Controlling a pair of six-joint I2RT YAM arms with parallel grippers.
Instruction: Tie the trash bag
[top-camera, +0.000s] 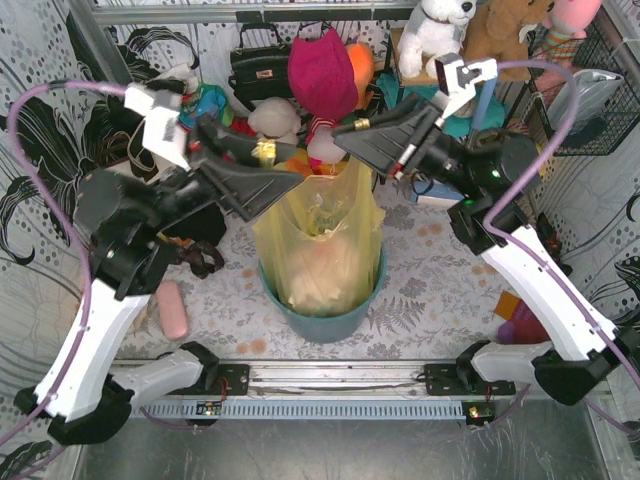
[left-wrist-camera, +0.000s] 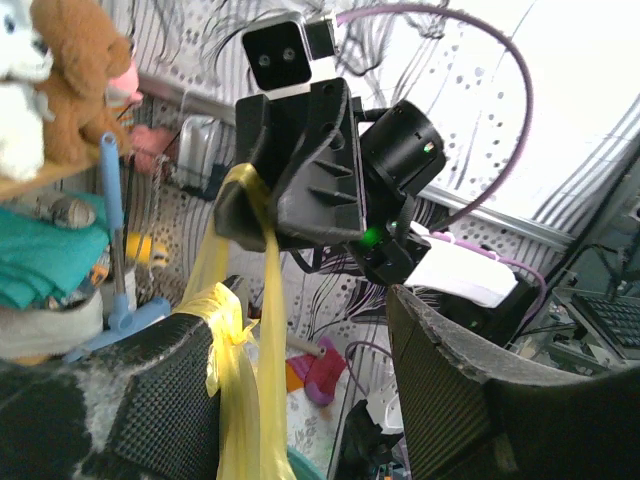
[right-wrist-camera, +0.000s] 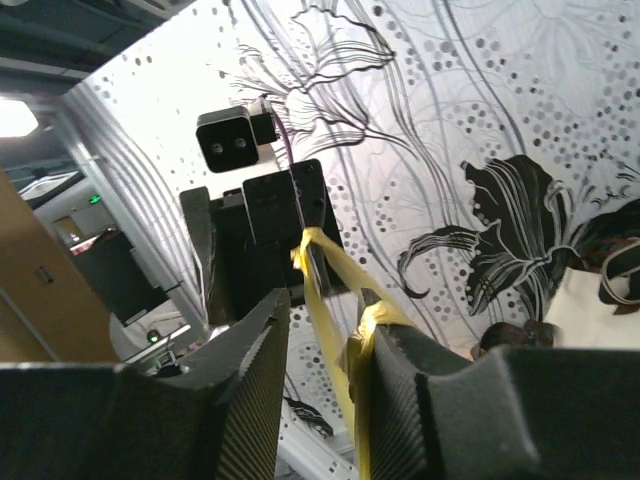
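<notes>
The yellow-green trash bag (top-camera: 322, 240) stands in the teal bin (top-camera: 325, 318) at the table's middle, white paper showing through it. Its top is pulled up into thin strips between my two grippers. My left gripper (top-camera: 288, 180) is above the bag's left rim. In the left wrist view (left-wrist-camera: 300, 310) its jaws are wide apart, and a yellow strip (left-wrist-camera: 228, 330) hangs over its left finger and runs up to my right gripper (left-wrist-camera: 250, 205). My right gripper (top-camera: 347, 140) is above the bag's back rim. Its jaws (right-wrist-camera: 325, 315) are apart, with a strip (right-wrist-camera: 365, 330) hooked over its right finger.
Stuffed toys (top-camera: 325, 70) and a black handbag (top-camera: 260, 62) crowd the back. A pink object (top-camera: 173, 310) lies left of the bin. A red and purple toy (top-camera: 522, 322) lies at the right. A wire basket (top-camera: 592, 90) hangs on the right wall.
</notes>
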